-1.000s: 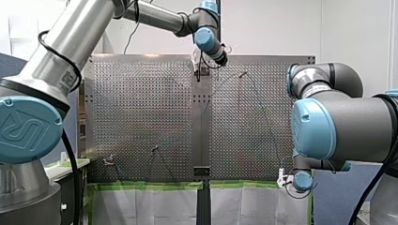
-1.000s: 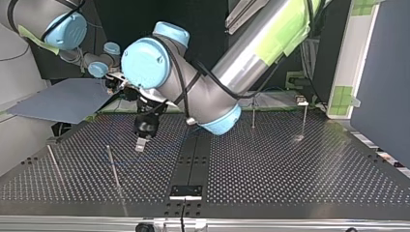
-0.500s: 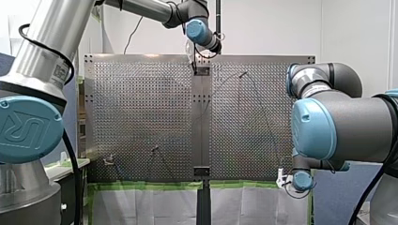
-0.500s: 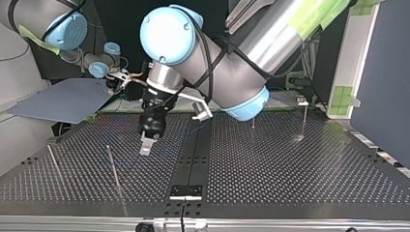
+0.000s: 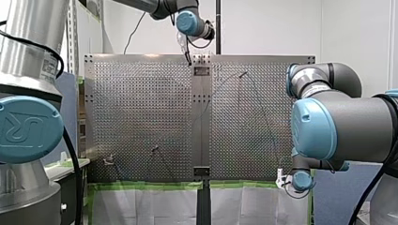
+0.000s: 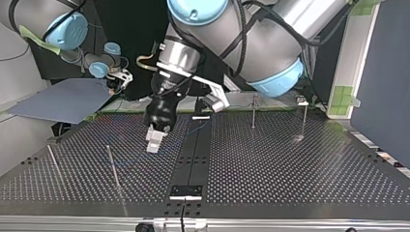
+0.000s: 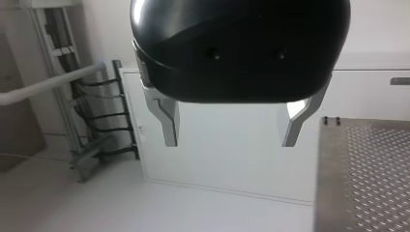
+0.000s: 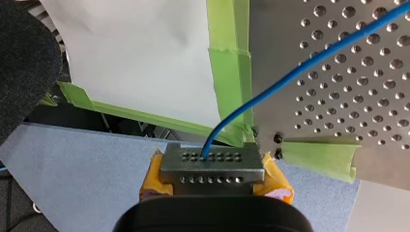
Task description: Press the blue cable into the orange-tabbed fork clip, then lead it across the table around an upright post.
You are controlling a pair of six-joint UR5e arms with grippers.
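Our left tool (image 7: 229, 142) hangs wide, empty, over the surface (image 6: 290, 169). Our right tool (image 8: 212, 163) pinches the blue cable (image 8: 300, 72), which leaves toward 1 o'clock.
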